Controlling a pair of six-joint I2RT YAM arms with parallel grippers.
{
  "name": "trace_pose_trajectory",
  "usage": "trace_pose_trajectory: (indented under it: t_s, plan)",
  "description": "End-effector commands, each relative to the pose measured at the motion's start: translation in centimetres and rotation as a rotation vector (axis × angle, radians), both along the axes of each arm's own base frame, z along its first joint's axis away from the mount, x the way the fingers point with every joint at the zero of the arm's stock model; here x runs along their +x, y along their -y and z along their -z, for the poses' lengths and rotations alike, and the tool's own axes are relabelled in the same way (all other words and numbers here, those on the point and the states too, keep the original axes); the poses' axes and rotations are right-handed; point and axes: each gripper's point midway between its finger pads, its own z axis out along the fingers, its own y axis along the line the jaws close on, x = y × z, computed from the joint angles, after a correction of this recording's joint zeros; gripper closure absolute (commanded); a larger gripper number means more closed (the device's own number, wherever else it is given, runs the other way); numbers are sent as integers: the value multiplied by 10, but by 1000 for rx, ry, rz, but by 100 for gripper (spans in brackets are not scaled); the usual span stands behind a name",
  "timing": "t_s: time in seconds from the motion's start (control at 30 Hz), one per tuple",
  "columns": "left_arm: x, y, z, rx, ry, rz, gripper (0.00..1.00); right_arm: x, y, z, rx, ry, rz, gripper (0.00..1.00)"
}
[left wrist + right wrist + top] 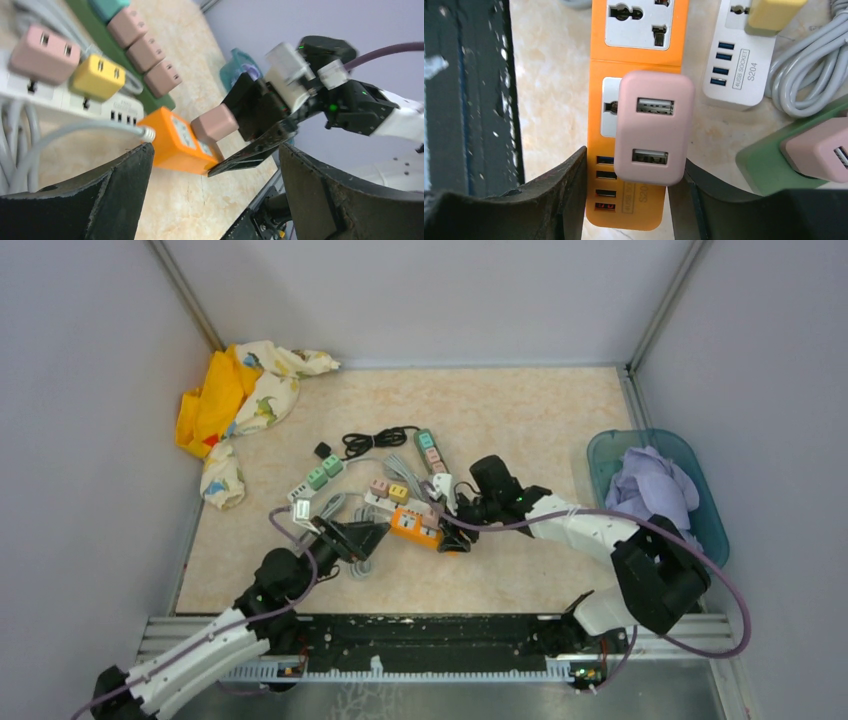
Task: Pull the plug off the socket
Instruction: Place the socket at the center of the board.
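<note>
Walls (420, 300) close the counter (520, 410) on three sides. A yellow cloth (235, 400) fills the far left corner and a teal bin (708, 515) sits at the right edge. Open counter shows toward the far wall, while the middle is crowded with power strips and cables.

The pink plug (654, 127), a rounded block with two USB ports on its face, sits over the second outlet of the orange strip (639, 55) in that cluster. You cannot tell whether its prongs are still seated.

Your right jaws are narrowed onto the orange strip, one finger at each side. Your left jaws stand wide, holding nothing, near the orange strip's cable end.

The white strip (734, 75) alongside reads "4USB SOCKET S204".
</note>
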Motion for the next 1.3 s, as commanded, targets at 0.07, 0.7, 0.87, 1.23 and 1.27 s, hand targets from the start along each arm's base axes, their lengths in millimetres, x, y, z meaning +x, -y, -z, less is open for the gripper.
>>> trace_pose_trajectory:
  t_s: [0.07, 0.7, 0.87, 1.23, 1.27]
  plan:
    - [-22, -17, -26, 158, 262, 44, 1, -2, 27, -6, -116, 272, -224, 93]
    - [-10, 11, -6, 493, 408, 182, 0, 4, 78, 45, -364, 308, -378, 94]
    - [-9, 18, 10, 562, 427, 233, 0, 6, 82, 51, -396, 316, -375, 93]
    - [-25, 39, 24, 557, 587, 375, 0, 3, 90, 55, -422, 327, -371, 17]
    - [-26, 39, 26, 564, 596, 381, 0, 2, 88, 52, -405, 323, -364, 3]
